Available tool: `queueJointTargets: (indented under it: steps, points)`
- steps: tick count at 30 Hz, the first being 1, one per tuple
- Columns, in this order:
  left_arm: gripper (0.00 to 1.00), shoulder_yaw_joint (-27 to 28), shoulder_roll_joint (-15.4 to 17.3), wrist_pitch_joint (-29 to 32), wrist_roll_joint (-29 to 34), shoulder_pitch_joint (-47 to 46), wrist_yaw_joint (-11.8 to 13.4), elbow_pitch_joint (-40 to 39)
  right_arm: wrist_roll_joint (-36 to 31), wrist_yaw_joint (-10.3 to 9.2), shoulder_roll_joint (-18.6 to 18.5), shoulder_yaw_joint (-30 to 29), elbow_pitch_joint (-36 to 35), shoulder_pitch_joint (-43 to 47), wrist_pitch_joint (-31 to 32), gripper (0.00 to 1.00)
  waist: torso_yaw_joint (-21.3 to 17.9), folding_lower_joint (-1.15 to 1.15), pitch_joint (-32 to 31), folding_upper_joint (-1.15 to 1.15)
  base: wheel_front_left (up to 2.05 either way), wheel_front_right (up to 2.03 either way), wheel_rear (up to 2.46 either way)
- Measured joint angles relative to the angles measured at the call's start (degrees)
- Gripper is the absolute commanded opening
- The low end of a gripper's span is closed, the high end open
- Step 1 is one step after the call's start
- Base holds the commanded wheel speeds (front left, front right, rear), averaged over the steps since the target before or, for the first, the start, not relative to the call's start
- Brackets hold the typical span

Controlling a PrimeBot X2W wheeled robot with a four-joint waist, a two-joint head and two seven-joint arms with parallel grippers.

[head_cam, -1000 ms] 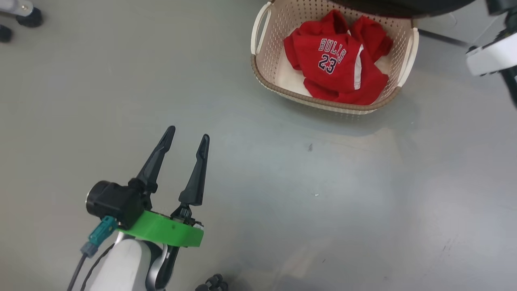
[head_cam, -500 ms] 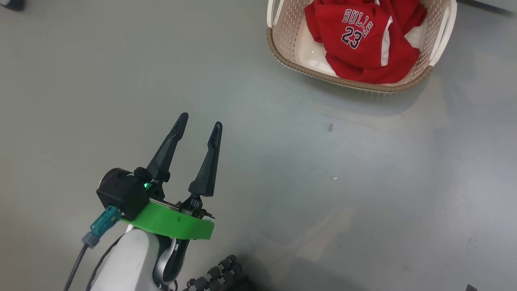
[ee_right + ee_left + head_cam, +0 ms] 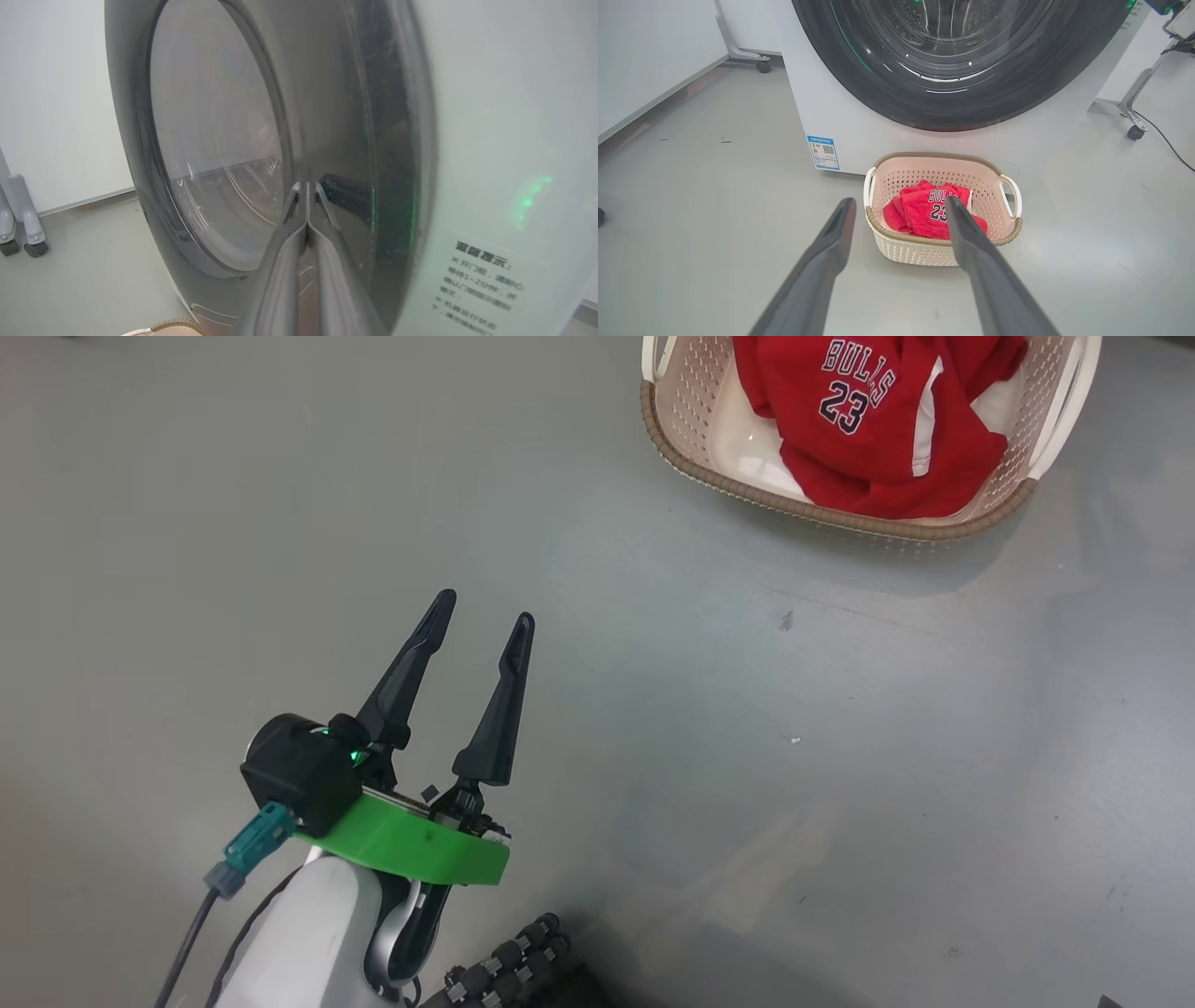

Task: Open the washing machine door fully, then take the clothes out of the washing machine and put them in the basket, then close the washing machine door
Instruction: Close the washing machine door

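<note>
The cream basket stands on the grey floor at the upper right of the head view, with the red clothes in it, "BULLS 23" face up. My left gripper hovers open and empty over bare floor, well short of the basket. In the left wrist view, that gripper points at the basket and clothes, which sit before the white washing machine. The washing machine door lies against the machine's front. My right gripper is shut and empty, tips at the door's black rim.
Wheeled stand legs stand left and right of the machine. A blue label is low on its front. Grey castor legs stand by the white wall. A black wheel with rollers shows at the head view's bottom edge.
The head camera has turned, so the basket slid up and to the right in the picture and the door's edge left it. My left gripper stays open.
</note>
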Motion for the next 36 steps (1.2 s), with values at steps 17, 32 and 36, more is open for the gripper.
queueJointTargets:
  steps: [17, 32, 36]
  points:
    - [1.0, -0.9, 0.0, 0.0, 0.0, -1.6, 0.1, 0.2, -0.9, 0.15, 0.7, 1.6, 1.7, -3.4, -0.5, 0.0, -0.9, 0.0, 1.8, 0.0, 0.0, 0.0, 0.0]
    - [1.0, 0.5, -0.1, 0.0, 1.4, -2.5, 0.4, 3.8, -0.7, -0.02, 2.7, 2.0, 9.7, 4.4, -6.6, 0.0, -1.7, 0.0, -3.3, 0.0, 0.0, 0.0, 0.0]
    - [1.0, 2.1, -0.1, 0.0, 3.0, -2.5, 0.4, 5.2, -0.2, -0.11, 4.3, 2.1, 11.1, 8.4, -7.2, 0.0, -2.8, 0.0, -5.8, 0.0, 0.0, 0.0, 0.0]
